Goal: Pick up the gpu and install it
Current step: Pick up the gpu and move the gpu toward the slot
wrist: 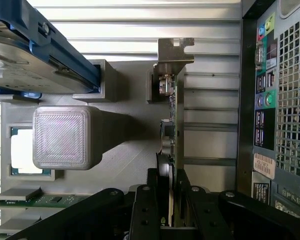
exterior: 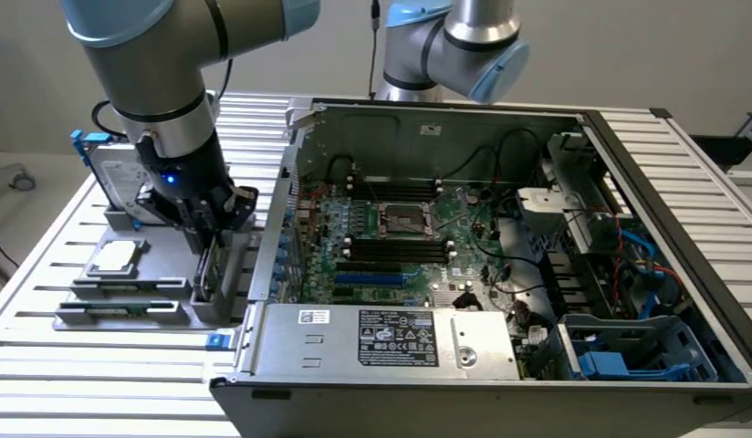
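Card: the gpu [wrist: 174, 117], a flat card with a glossy black shroud, thin green circuit board and silver metal end bracket, stands on edge in a slot of the grey printed holder [wrist: 125, 150]. The bracket is at the end away from my fingers.
Pincer: my black pincer [wrist: 170, 177] is down over the card's upper edge, one finger flat against each face. It is clamped on the gpu.
Why on edge: the slot presents the card's two broad faces to me, so I can squeeze shroud and board rather than fumble at a thin rim.
Lift: not up yet, by my reading. In the exterior view the card's lower edge sits in the slot.
Neighbours: the silver hard drive with blue rails [wrist: 20, 65] is parked in the same holder, and the small square silver CPU chip [exterior: 118, 258] lies flat in its recess. Both are apart from my fingers.
Case: the open black computer case [exterior: 668, 173] lies on its side just to the exterior view's right of the holder. Its green motherboard [exterior: 401, 246] faces up, so the slots can be reached from above.
Surface: the slatted aluminium surface [exterior: 59, 365] carries holder and case alike.
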Available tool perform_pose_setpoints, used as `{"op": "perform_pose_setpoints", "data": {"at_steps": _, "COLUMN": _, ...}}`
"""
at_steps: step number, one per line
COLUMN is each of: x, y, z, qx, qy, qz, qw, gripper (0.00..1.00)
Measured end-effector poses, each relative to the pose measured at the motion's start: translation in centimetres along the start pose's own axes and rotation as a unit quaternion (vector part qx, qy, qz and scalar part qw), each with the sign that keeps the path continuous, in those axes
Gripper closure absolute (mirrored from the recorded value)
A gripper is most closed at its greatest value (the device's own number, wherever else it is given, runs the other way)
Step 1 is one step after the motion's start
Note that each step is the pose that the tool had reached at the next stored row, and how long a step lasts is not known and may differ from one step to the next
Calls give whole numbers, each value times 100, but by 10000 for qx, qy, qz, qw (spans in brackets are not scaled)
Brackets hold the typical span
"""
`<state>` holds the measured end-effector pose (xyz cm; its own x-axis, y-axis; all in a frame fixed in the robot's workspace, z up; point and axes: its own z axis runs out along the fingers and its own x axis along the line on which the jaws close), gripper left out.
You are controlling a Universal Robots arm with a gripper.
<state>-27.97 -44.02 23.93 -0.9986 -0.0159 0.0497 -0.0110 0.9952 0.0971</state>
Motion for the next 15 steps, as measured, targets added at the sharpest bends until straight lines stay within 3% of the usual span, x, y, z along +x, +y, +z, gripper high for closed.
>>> {"op": "perform_pose_setpoints", "data": {"at_steps": 8, "x": 1, "y": 2, "z": -20, "qx": -1, "qy": -5, "qz": -1, "qw": 10000, "gripper": 74}}
{"op": "perform_pose_setpoints", "data": {"at_steps": 15, "x": 11, "y": 22, "z": -223, "qx": 0, "qy": -23, "qz": -3, "qw": 10000, "gripper": 74}}
